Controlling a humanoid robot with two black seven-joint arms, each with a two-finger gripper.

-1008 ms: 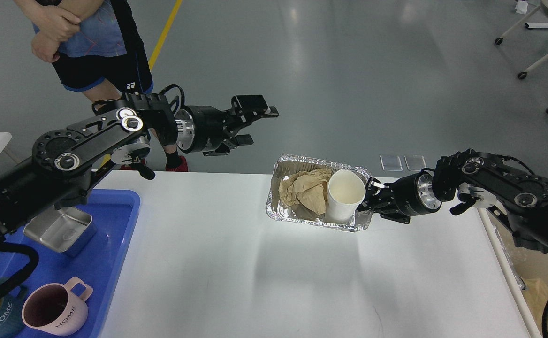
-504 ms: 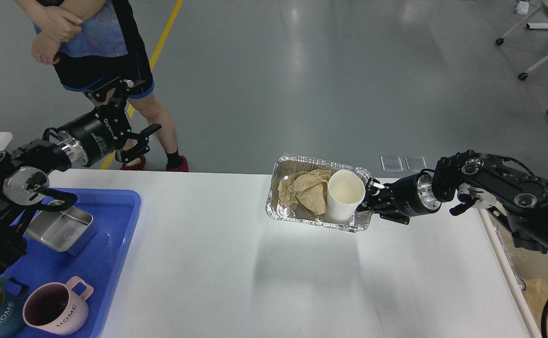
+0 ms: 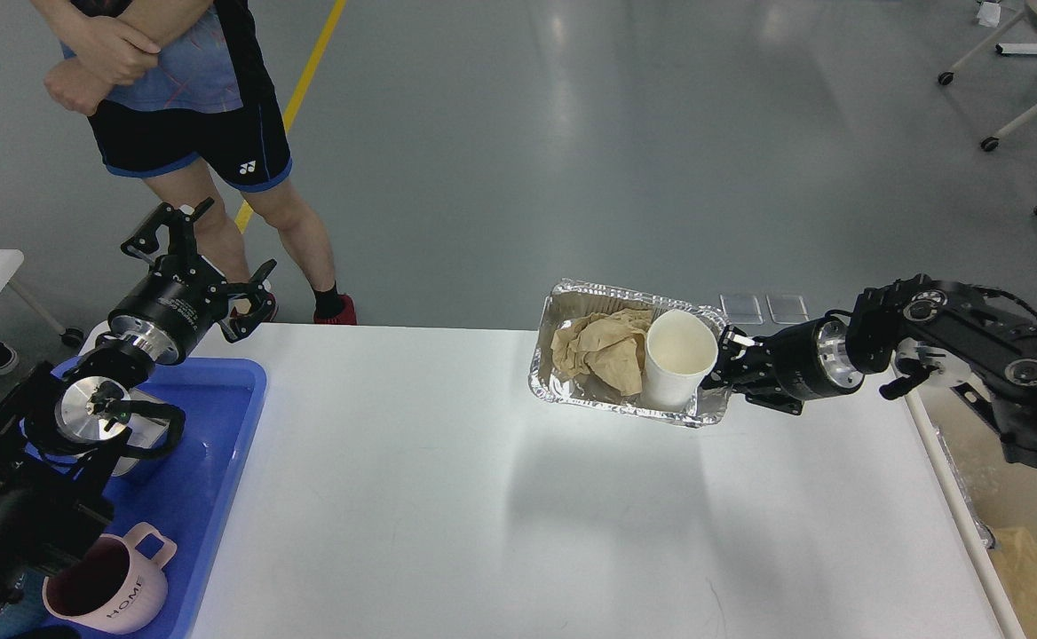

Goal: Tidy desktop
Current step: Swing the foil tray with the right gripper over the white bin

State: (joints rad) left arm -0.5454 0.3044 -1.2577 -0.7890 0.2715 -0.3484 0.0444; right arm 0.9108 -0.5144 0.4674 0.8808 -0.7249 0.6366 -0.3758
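Observation:
The white desktop [image 3: 447, 497] fills the lower middle of the head view. My right gripper [image 3: 724, 377] is shut on the right rim of a foil tray [image 3: 572, 401] and holds it lifted above the desktop's far right part. In the tray lie crumpled brown paper [image 3: 605, 349] and an upright white paper cup [image 3: 678, 358]. My left gripper [image 3: 203, 257] is open and empty, raised over the desktop's far left corner, above the blue tray [image 3: 217, 461].
The blue tray at the left holds a steel box [image 3: 150, 439], mostly hidden by my left arm, and a pink mug [image 3: 110, 586]. A person [image 3: 190, 115] stands beyond the far left corner. A cream bin [image 3: 971, 506] runs along the right edge.
My right gripper has moved the lifted foil tray slightly to the right. My left arm has pulled back to the left and turned its open gripper upward.

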